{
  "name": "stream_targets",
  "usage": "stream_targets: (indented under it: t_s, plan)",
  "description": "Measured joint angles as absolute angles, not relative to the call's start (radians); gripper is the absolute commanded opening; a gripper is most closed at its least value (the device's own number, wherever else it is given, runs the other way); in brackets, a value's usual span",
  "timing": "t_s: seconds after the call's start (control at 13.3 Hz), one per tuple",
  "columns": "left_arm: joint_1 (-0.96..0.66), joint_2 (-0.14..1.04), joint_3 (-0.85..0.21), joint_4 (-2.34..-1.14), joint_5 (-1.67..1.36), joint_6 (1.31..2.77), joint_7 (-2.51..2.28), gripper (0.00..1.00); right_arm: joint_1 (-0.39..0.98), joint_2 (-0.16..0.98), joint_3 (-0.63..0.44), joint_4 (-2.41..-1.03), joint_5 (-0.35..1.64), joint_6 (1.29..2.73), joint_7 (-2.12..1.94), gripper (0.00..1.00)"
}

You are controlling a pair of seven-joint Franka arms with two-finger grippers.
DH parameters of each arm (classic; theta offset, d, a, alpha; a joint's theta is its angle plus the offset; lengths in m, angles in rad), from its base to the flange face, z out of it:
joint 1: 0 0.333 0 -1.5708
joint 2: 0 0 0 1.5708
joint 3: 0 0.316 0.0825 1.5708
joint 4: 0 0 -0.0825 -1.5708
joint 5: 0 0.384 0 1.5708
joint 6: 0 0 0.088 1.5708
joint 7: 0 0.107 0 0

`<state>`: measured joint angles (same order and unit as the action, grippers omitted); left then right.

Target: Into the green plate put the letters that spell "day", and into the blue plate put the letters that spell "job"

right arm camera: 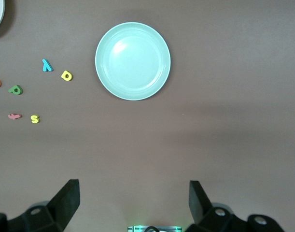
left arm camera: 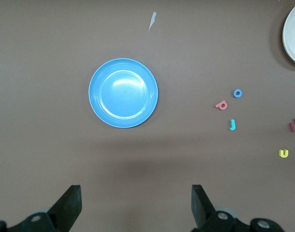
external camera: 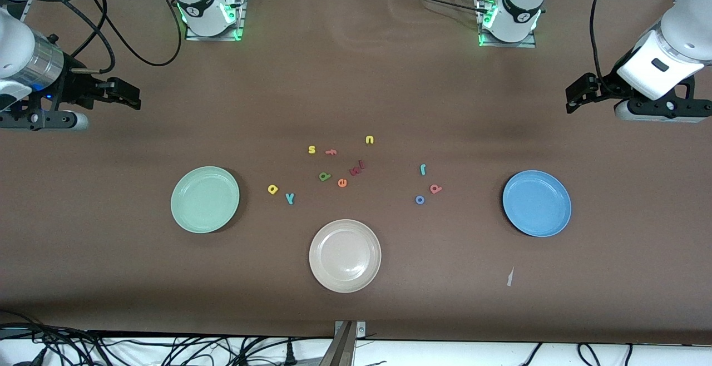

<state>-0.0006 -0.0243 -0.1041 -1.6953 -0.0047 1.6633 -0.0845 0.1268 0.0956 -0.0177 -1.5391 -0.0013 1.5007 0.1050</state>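
The green plate (external camera: 205, 199) (right arm camera: 133, 61) lies empty toward the right arm's end, with the yellow a (external camera: 272, 189) (right arm camera: 66, 75) and teal y (external camera: 290, 198) (right arm camera: 47, 65) beside it. The dark green d (external camera: 325, 176) (right arm camera: 15, 89) sits mid-table. Toward the left arm's end, the empty blue plate (external camera: 537, 203) (left arm camera: 123, 93) has the teal j (external camera: 423, 169) (left arm camera: 232, 124), pinkish-red b (external camera: 435, 189) (left arm camera: 221, 105) and blue o (external camera: 420, 199) (left arm camera: 238, 93) close by. My right gripper (external camera: 132, 98) (right arm camera: 133, 191) and left gripper (external camera: 573, 98) (left arm camera: 136, 193) hang open over bare table, holding nothing.
A beige plate (external camera: 345, 255) lies nearest the front camera. Among the letters are a yellow s (external camera: 312, 149), pink f (external camera: 331, 152), yellow u (external camera: 369, 139), orange e (external camera: 342, 183) and dark red letters (external camera: 356, 168). A paper scrap (external camera: 510, 276) lies near the blue plate.
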Motion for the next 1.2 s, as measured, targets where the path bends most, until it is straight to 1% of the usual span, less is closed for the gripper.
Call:
stream_targets:
  t_s: [0.53,0.83,1.2]
  plan:
    - [-0.004,-0.019,-0.107,-1.69,-0.005,1.66,-0.085,1.0,0.127,0.096,-0.018,-1.539,-0.001,1.501,0.102,1.0]
    - [0.003,-0.019,-0.094,-1.662,-0.005,1.565,-0.083,1.0,0.127,0.096,-0.018,-1.539,-0.001,1.501,0.102,1.0]
    - [0.004,-0.01,-0.095,-1.63,-0.005,1.557,-0.082,1.0,0.127,0.096,-0.018,-1.539,-0.001,1.501,0.1,1.0]
